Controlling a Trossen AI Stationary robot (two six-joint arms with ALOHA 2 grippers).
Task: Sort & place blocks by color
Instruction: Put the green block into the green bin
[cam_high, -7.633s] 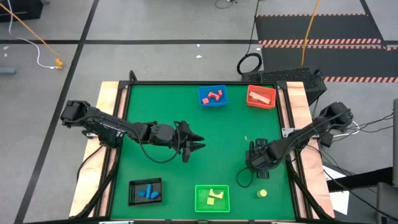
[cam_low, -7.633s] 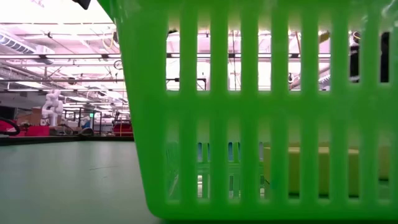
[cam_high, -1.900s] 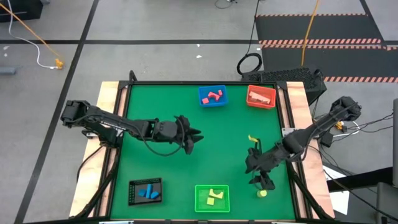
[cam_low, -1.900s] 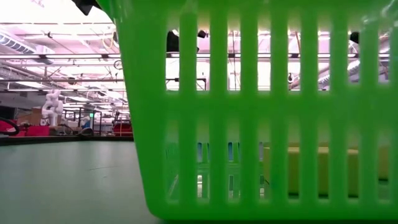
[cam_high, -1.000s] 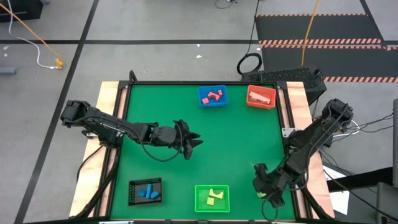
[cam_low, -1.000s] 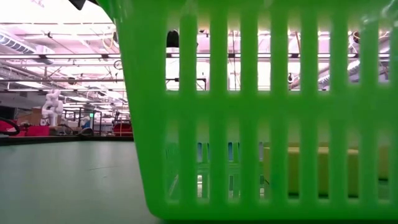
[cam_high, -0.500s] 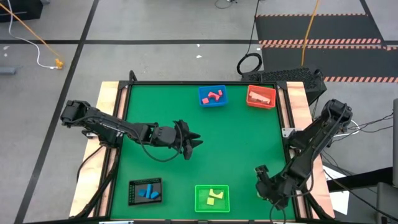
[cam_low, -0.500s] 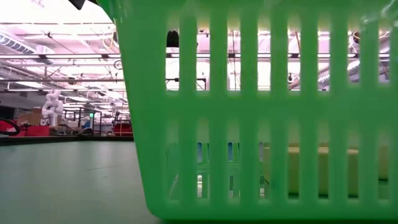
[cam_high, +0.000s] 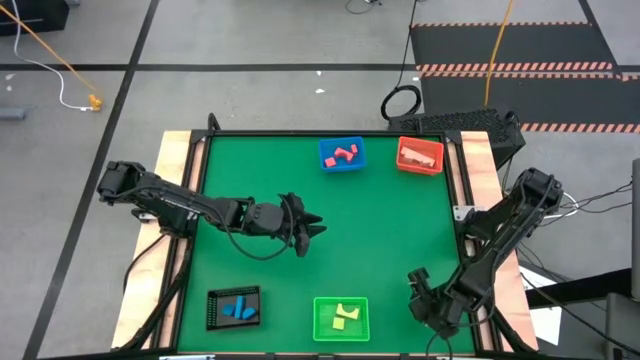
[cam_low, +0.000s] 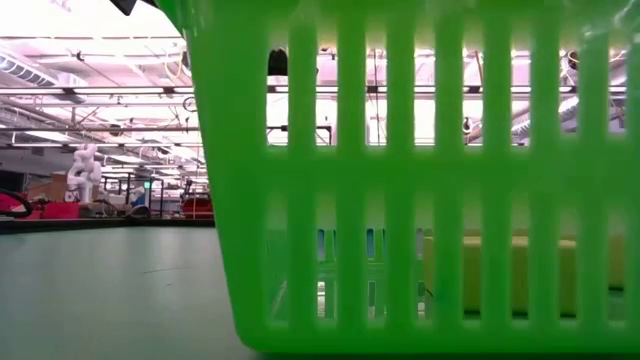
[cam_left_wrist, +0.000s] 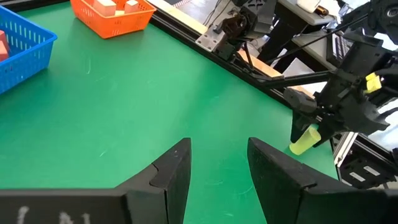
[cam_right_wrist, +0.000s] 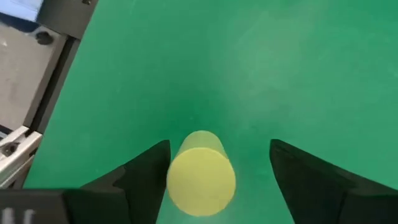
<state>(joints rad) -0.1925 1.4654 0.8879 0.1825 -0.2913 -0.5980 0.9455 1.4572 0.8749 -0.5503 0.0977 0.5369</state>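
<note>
A yellow cylinder block (cam_right_wrist: 200, 173) stands between the open fingers of my right gripper (cam_right_wrist: 219, 146), close beside one finger (cam_right_wrist: 149, 171). That gripper sits by the table's near right corner (cam_high: 425, 300) and hides the cylinder from above. The left wrist view shows the cylinder (cam_left_wrist: 305, 140) slanting under the right gripper (cam_left_wrist: 317, 118). My left gripper (cam_high: 315, 228) hovers open over the table's middle, its fingers (cam_left_wrist: 217, 168) around nothing. Other small blocks lie in the trays. My right gripper comes at the yellow cylinder from above, pointing down, with one finger on each side of it. One finger stands right against its side (cam_right_wrist: 171, 177), but I cannot tell whether it touches.
A blue tray (cam_high: 343, 155) with red pieces and an orange tray (cam_high: 420, 155) with tan pieces sit at the far edge. A black tray (cam_high: 233, 307) with blue pieces and a green tray (cam_high: 341, 318) with yellow pieces sit at the near edge. The green tray's wall (cam_low: 400, 200) fills the low view.
My right gripper has moved a little toward the table's near edge and come over the yellow cylinder, which the high view showed beside it two seconds ago and no longer shows.
</note>
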